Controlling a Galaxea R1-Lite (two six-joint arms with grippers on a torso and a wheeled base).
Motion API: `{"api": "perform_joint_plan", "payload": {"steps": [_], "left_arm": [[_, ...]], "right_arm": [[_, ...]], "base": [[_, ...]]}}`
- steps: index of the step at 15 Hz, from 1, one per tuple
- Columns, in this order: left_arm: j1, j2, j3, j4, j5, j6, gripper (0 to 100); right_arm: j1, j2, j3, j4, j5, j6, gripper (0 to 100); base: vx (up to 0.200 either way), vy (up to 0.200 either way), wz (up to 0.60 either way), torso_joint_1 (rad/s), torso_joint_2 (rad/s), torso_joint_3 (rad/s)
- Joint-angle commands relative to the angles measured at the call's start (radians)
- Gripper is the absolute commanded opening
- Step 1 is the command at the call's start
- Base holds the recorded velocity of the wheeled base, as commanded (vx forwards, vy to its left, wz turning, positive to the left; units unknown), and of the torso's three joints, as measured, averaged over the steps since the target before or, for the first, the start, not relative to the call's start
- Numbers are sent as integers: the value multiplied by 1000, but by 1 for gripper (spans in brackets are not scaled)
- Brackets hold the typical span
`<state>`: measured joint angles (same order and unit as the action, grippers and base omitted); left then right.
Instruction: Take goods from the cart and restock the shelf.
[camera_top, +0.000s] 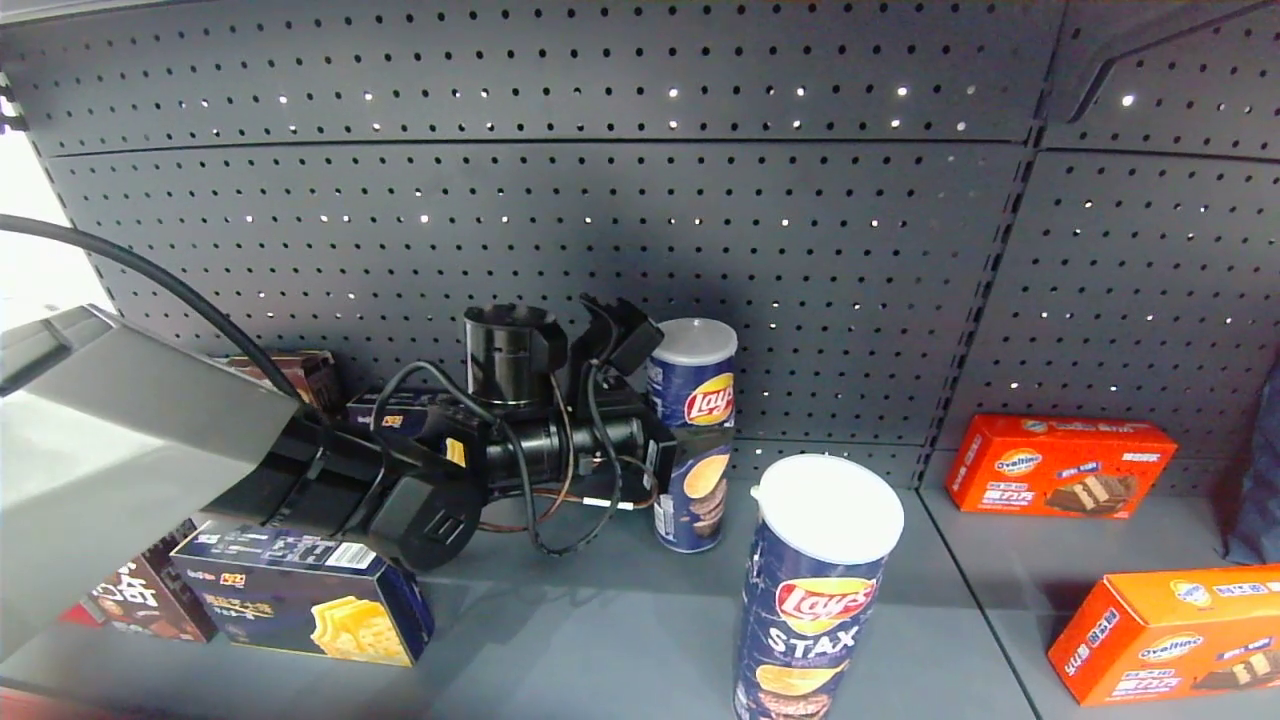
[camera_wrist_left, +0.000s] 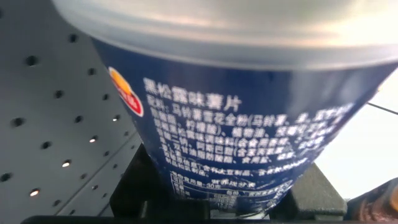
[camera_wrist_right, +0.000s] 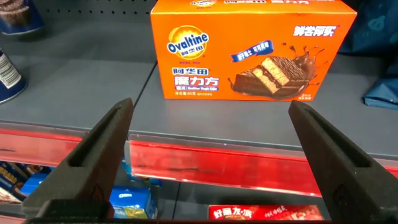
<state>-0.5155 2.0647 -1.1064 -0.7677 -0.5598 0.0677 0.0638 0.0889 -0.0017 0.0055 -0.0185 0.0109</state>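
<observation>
The shelf (camera_top: 600, 640) is a smooth grey metal deck backed by a dark pegboard panel (camera_top: 500, 200) of evenly punched round holes, some letting light through. Two flat rectangular orange cardboard boxes lie on its right bay, the far orange box (camera_top: 1060, 465) by the back panel and the near orange box (camera_top: 1170, 630) towards the front, each printed with a chocolate wafer bar. A tall navy chip can (camera_top: 815, 590) with a white plastic lid and a red-and-yellow logo stands upright near the front. A second, held chip can (camera_top: 700, 400) of the same design is upright close to the pegboard, gripped at mid-height by the left gripper (camera_top: 668, 455), whose black fingers are closed against its sides; whether its base touches the deck cannot be told. A navy cracker box (camera_top: 310, 595) picturing yellow crackers lies at the left, touching a dark brown box (camera_top: 150, 600). The left wrist view adds the held can's back, dense with small white characters under a translucent lid rim. The right wrist view shows the right gripper (camera_wrist_right: 210, 106) spread wide and empty, its matte black wedge-shaped fingers framing an orange carton (camera_wrist_right: 249, 50), a glossy red edge strip (camera_wrist_right: 217, 158) and blue packets (camera_wrist_right: 134, 202) on a lower level.
</observation>
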Motion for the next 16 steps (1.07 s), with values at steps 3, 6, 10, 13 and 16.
{"api": "perform_joint_plan", "payload": {"steps": [3,6,10,13,16], "left_arm": [[-20,17,-15,-1,1,-2,0],[-20,32,-35,-1,1,-2,0],[-18,61,-55,-1,1,-3,0],[-18,74,-63,-1,1,-3,0],[-15,83,-61,-1,1,0,0]], "right_arm": [[1,2,0,-1,0,0,100],[1,2,0,1,0,0,100],[1,2,0,-1,0,0,100],[1,2,0,-1,0,0,100],[1,2,0,1,0,0,100]], "base": [[0,0,0,0,0,0],[0,0,0,0,0,0],[0,0,0,0,0,0],[0,0,0,0,0,0],[0,0,0,0,0,0]]}}
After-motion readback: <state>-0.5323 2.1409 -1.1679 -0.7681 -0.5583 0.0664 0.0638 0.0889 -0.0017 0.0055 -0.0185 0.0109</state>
